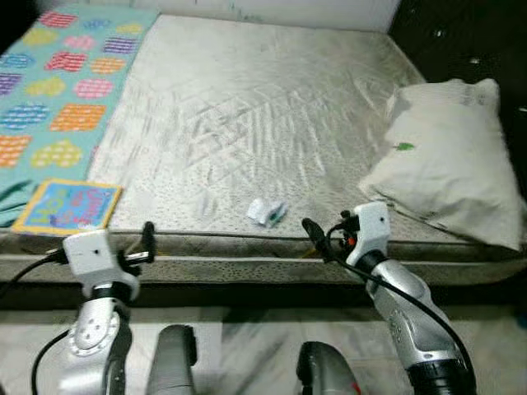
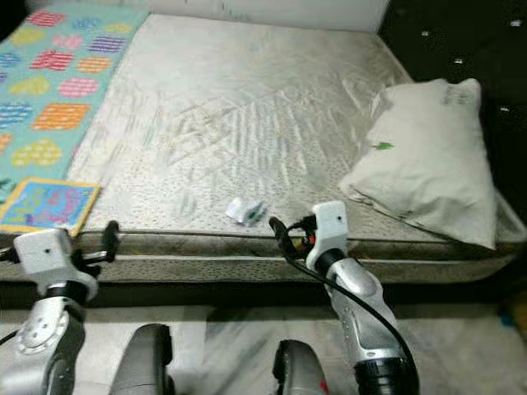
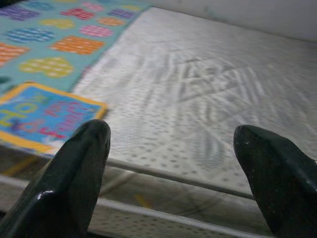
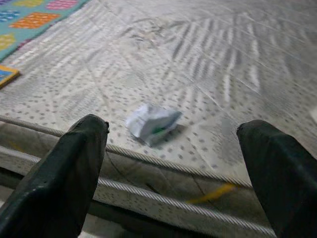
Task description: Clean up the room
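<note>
Near the front edge of the mattress (image 1: 247,123), at about 9 to 10 o'clock from the right gripper (image 4: 171,163), lies a small crumpled wrapper (image 1: 267,211), white with a touch of green. It sits just inside the piped seam, well apart from the pillow (image 1: 449,156) at 2 o'clock and from the colourful book (image 1: 67,206) over at 9 o'clock.

The right gripper hangs released, its two black fingers (image 4: 74,173) spread wide with the wrapper framed between them in the wrist view, nothing yet touched. The left gripper (image 1: 140,247) is likewise spread and empty, hovering at the bed edge beside the book.

The step in hand looks like picking up that wrapper. To do it well, I would carry the right gripper forward and left over the seam, then lower until the fingers straddle the paper (it is light and could skid if nudged from one side).

The wrapper's long axis appears to run roughly from 10 to 4 o'clock in the head view, the green end toward 4; closing across the short way should pinch it more securely.
</note>
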You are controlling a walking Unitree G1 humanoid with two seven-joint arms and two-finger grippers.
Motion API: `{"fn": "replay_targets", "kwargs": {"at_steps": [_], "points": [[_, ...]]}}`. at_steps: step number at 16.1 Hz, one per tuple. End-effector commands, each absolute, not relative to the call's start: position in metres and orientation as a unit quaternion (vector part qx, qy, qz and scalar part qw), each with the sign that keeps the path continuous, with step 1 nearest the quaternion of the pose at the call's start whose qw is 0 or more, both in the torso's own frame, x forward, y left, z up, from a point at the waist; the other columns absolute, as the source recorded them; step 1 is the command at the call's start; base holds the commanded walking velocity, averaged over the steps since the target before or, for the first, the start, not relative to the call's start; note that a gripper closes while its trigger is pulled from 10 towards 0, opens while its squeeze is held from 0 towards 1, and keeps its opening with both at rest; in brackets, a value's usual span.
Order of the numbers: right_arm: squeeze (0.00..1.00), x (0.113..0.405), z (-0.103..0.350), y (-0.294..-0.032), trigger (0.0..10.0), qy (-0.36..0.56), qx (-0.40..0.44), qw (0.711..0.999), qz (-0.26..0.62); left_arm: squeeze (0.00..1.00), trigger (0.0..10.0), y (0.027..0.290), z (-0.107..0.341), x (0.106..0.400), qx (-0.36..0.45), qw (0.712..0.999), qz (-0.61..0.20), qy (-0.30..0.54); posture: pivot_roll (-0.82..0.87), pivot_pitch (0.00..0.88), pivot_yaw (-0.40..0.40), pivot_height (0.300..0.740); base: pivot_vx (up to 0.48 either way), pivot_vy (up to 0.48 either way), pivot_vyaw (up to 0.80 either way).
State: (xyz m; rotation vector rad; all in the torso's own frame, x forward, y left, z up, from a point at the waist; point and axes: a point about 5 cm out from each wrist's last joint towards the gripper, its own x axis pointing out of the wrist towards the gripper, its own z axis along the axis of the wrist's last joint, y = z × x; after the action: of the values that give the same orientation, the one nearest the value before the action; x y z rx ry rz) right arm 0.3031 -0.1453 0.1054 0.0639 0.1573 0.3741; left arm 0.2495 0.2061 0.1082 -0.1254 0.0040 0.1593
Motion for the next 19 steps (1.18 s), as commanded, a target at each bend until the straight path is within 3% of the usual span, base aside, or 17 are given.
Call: {"fn": "replay_targets", "kwargs": {"at_steps": [1,8,13,16,19], "points": [[0.00,0.3014,0.1038,-0.1486,10.0,0.081,0.036,0.978,0.187,0.00,10.0,0.2051,0.1098,0.2497,-0.066,0.995,0.078,0.000,-0.05,0.130,-0.113,0.602,0.000,0.000,0.00],[0.00,0.3001,0.1041,-0.1465,10.0,0.079,0.040,0.976,0.198,0.00,10.0,0.2038,0.1107,0.2507,-0.066,0.995,0.075,-0.001,-0.05,0.126,-0.111,0.535,0.000,0.000,0.00],[0.00,0.2998,0.1043,-0.1420,10.0,0.077,0.018,0.970,0.229,0.00,10.0,0.2020,0.1107,0.2505,-0.068,0.995,0.067,-0.005,-0.04,0.120,-0.113,0.535,0.104,0.000,0.00],[0.00,0.2992,0.1037,-0.1415,10.0,0.078,0.023,0.970,0.228,0.00,10.0,0.2017,0.1104,0.2501,-0.068,0.995,0.066,-0.005,-0.04,0.114,-0.114,0.535,0.276,0.000,0.80],[0.00,0.2999,0.1027,-0.1421,10.0,0.080,0.025,0.970,0.227,0.00,10.0,0.2010,0.1101,0.2503,-0.070,0.996,0.063,-0.006,-0.04,0.113,-0.113,0.535,0.309,0.000,0.00]]}}
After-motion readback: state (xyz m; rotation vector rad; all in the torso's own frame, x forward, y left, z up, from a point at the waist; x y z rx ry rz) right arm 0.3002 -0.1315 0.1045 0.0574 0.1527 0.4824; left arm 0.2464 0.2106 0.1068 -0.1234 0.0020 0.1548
